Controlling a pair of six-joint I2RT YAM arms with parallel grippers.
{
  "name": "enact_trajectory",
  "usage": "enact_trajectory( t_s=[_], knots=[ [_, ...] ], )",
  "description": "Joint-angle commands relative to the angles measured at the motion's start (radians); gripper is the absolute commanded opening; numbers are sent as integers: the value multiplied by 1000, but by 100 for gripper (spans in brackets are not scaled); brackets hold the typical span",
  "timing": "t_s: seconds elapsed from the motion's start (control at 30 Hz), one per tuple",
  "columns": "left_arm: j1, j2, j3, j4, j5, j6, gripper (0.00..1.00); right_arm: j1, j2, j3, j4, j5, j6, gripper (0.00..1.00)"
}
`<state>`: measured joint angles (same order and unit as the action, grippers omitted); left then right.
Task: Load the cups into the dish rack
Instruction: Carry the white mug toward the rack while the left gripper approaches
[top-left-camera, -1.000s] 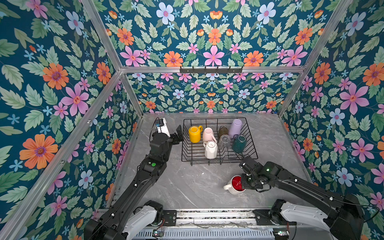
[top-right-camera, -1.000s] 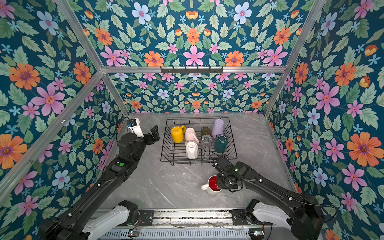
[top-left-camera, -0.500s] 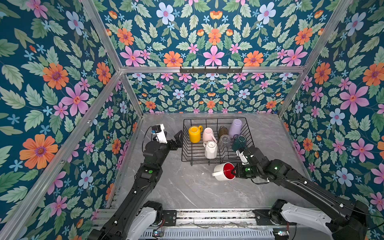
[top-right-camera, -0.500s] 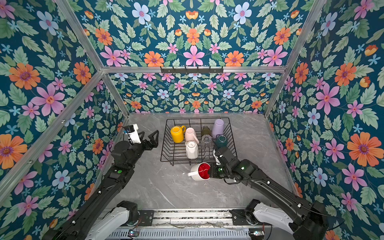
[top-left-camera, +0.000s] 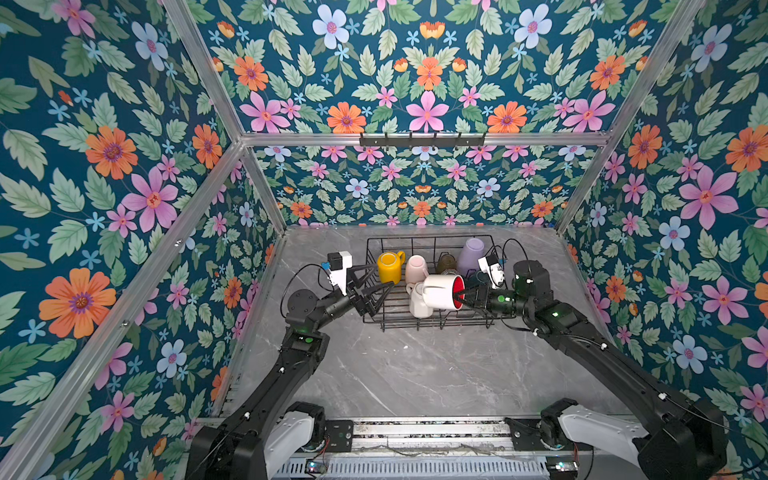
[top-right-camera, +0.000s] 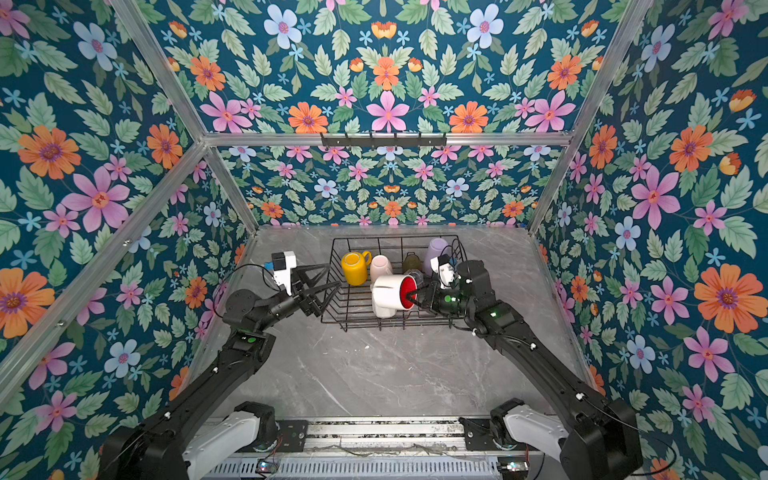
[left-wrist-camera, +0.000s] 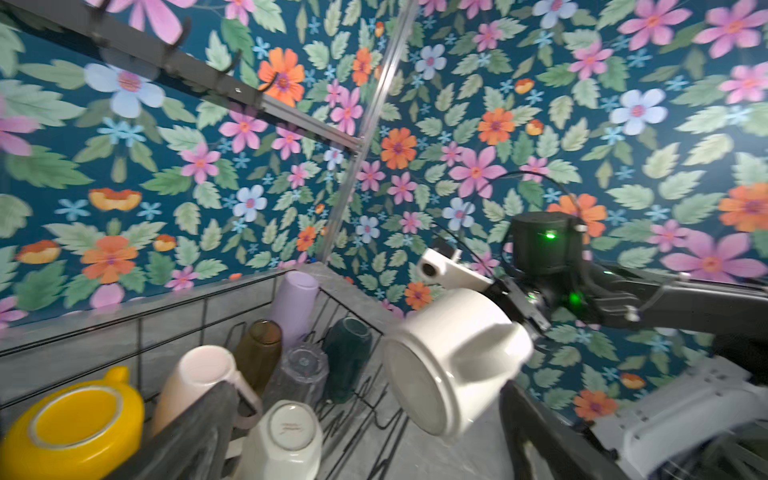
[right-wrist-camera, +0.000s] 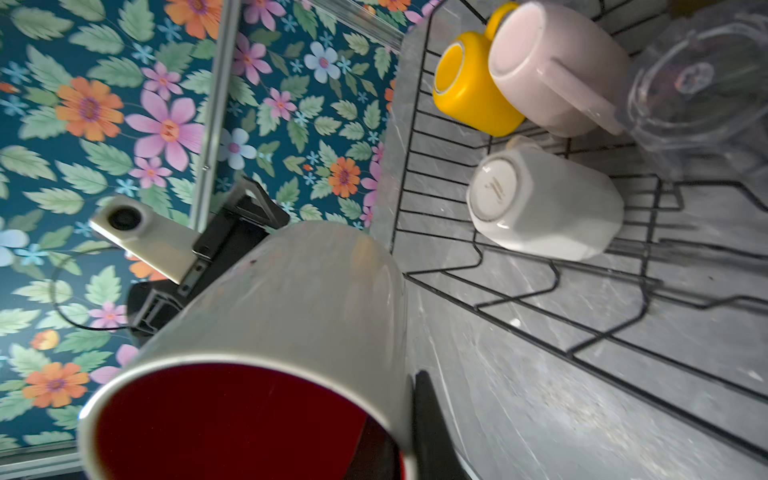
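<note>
Mug (top-left-camera: 436, 291) raised over rack (top-left-camera: 428, 238) edge, prob; R tool (top-left-camera: 459, 297) clamped.

red-lined mug (top-left-camera: 440, 292) now off the table (top-left-camera: 415, 365), over the dish rack (top-left-camera: 395, 320)

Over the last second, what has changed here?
The right gripper, shut on the red-lined mug, carried it from the table up over the rack front and tipped it onto its side. The left gripper, still open, moved over the rack's left edge. Unchanged: the racked cups.
</note>
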<state>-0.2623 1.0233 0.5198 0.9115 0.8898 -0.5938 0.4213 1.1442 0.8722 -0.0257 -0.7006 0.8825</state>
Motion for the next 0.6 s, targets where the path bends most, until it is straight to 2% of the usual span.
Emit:
enact_trajectory(
  t_s=[0.0, 0.1, 0.23, 0.57],
  knots=[
    [1, 33, 8, 248, 195, -135, 100, -2, 36, 19, 316, -145, 120, 0],
    [1, 56, -2, 331, 214, -183, 100, -2, 90, 25, 427, -200, 186, 0],
    [1, 75, 12, 398, 238, -240, 100, 2, 129, 45, 475, -252, 223, 0],
    [0, 81, 14, 374, 248, -220, 100, 96, 191, 147, 392, -339, 137, 0]
  ],
)
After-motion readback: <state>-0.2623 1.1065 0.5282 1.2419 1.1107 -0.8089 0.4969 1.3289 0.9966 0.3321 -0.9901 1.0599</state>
